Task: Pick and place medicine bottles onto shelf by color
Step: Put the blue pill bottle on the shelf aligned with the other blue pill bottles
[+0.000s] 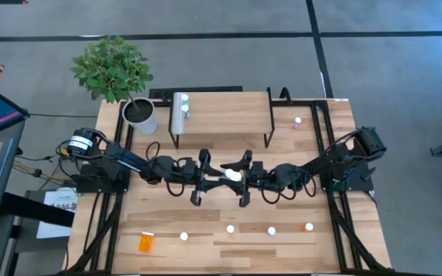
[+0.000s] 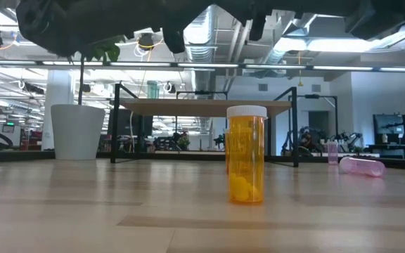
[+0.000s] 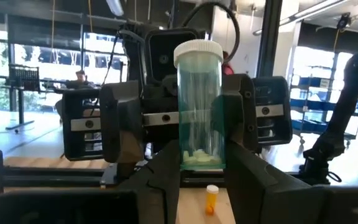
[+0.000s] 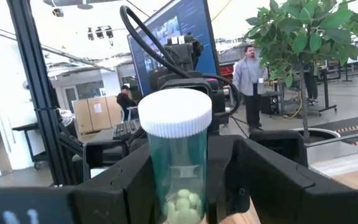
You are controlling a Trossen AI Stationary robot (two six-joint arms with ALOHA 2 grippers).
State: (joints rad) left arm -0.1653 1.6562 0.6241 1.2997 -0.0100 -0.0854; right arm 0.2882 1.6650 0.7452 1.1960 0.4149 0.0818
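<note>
**Q:** What do we see at the centre of the high view?

**A:** We see the two arms meeting above the middle of the wooden tabletop (image 1: 167, 222). The left gripper (image 1: 219, 175) is clamped on the base of an upright teal translucent pill bottle with a white cap (image 3: 199, 106). The right gripper (image 1: 240, 176) faces it, its fingers spread to either side of the same bottle with a gap showing on one side.

**Q:** Where do we find the shelf?

**A:** We find the low light-wood shelf on black metal legs (image 1: 221, 111) in the upper middle of the high view. Two white-capped bottles (image 1: 183, 106) stand at its left end, just right of the white plant pot (image 1: 140, 116).

**Q:** And the other bottles?

**A:** We note an upright orange bottle (image 2: 247, 156) at the centre of the low view. A pink bottle (image 2: 361, 166) lies on its side at the right.
</note>
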